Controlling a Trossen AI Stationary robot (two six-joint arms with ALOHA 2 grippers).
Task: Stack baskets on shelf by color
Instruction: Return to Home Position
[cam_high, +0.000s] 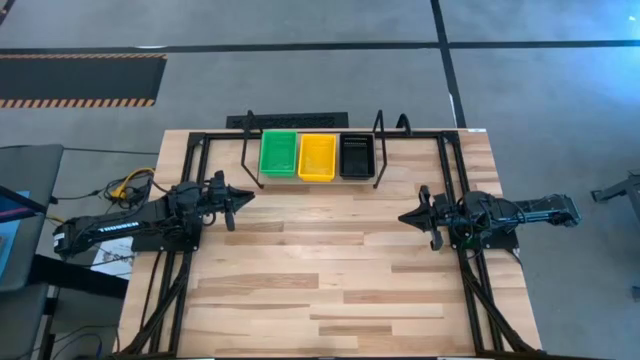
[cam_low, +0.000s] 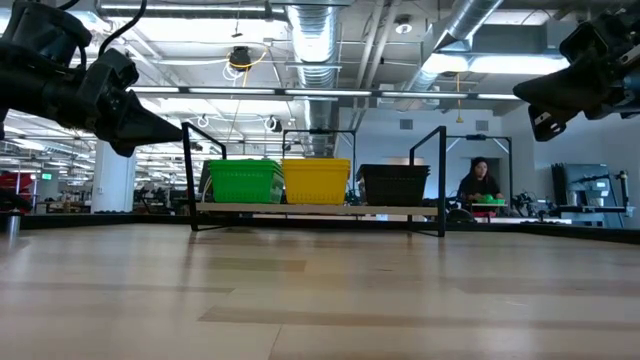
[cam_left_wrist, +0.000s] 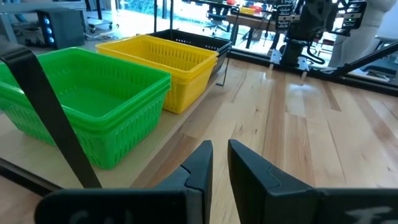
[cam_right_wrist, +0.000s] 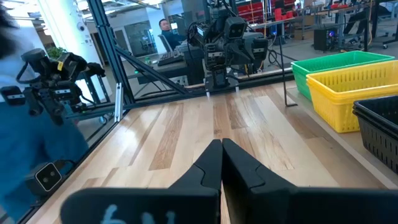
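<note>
ITEM: baskets, sorted by colour on shelf (cam_high: 380, 150) at far edge of table (cam_high: 330, 290).
- Green stack (cam_high: 278, 154): on my left-hand end. Nested rims showed in left wrist view.
- Yellow stack (cam_high: 317, 157): middle, just beside green.
- Black stack (cam_high: 356, 155): on my right-hand end, a small gap from yellow.
- All sat level between shelf's upright end loops. None were loose on tabletop.

HANDLING (est.): thin mesh plastic, prob. v. light. Walls likely flexed under a squeeze, rim was the stiffer part. Smooth finish, so poss. slippery. Nested ones might lift together. Best hold, if any needed: pinch over the rim at mid-wall, one finger inside and one outside, light force.

MY JAWS:
- Left gripper (cam_left_wrist: 219, 146): a narrow gap between fingers, nothing held. Hung over table's left side, close to shelf.
- Right gripper (cam_right_wrist: 221, 144): fingers pressed together, nothing held. Hung over right side, facing left arm across bare wood.

STATUS (est.): sort looked complete, arms parked, no regrip req'd.
</note>
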